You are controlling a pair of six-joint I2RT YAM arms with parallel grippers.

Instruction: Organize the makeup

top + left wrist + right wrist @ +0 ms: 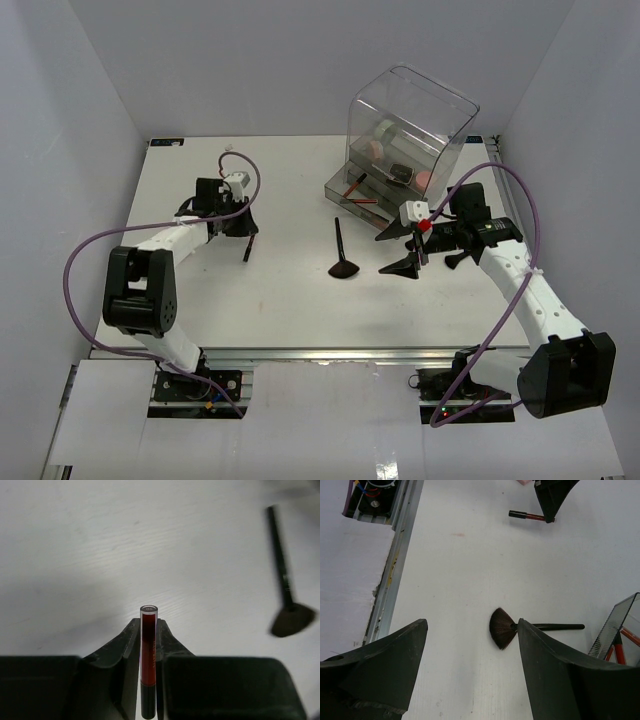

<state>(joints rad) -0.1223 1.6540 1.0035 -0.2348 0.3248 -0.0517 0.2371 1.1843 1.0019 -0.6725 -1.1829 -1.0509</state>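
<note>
White table [290, 300] enclosed by plain pale walls [250, 60].

Dark-red pencil [148, 650] in left end effector [148, 626]

The worktop [300, 310] is plain white, and at mid-frame overhead the fan brush [341, 250] shows a black handle and a dark brown head. The left hand [148, 625] is matte black, its pencil stick [148, 650] deep translucent red with a black end and a pale ringed tip. The right hand [471, 625] is black too, with a small red knob [424, 226] behind it. At upper right the drawer box [455, 120] is colourless clear, with pink pieces [378, 150] inside and bright red sticks [357, 186] in its tray, and the cables [75, 265] are purple.
</note>
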